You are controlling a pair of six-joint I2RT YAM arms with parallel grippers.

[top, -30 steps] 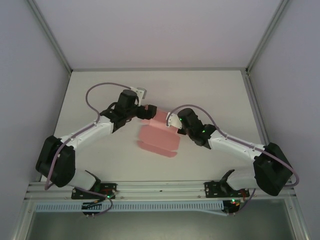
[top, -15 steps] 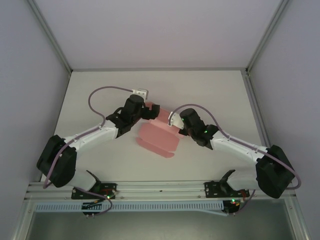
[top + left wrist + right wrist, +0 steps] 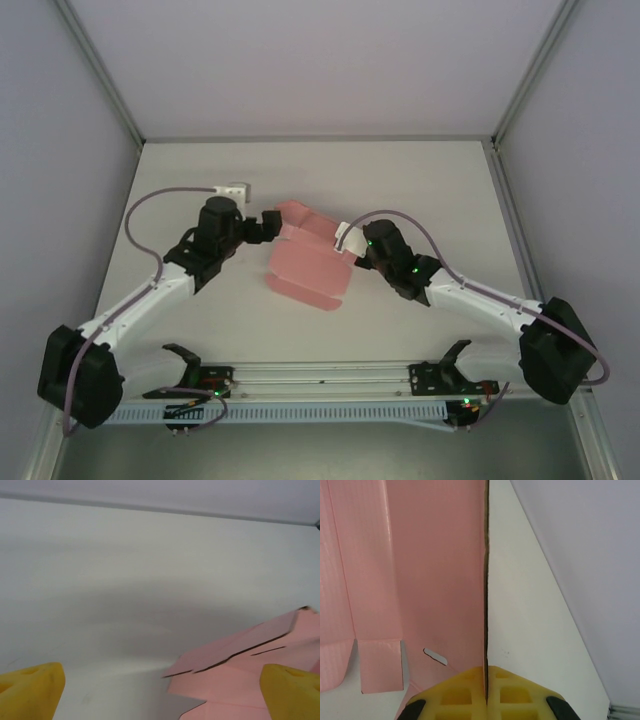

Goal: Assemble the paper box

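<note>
Pinching paper box (image 3: 305, 265) edge — right gripper (image 3: 486, 677), arm stretched inward; left gripper (image 3: 272, 223) spread, beside it.

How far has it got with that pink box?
Early days. The far end of the paper box looks folded up; the right pincer pinches one edge, the left pincer is open beside it. The near panels and tabs lie flat, unfolded.

Robotics lab test cell. A white bench (image 3: 440, 180) is enclosed by plain pale panels (image 3: 50, 150) set in aluminium posts (image 3: 100, 70). The left arm (image 3: 145, 300) and right arm (image 3: 480, 297), trailing purple cables (image 3: 165, 192), are bolted to an aluminium rail (image 3: 320, 375) at the near edge, beside a slotted cable duct (image 3: 320, 412).
</note>
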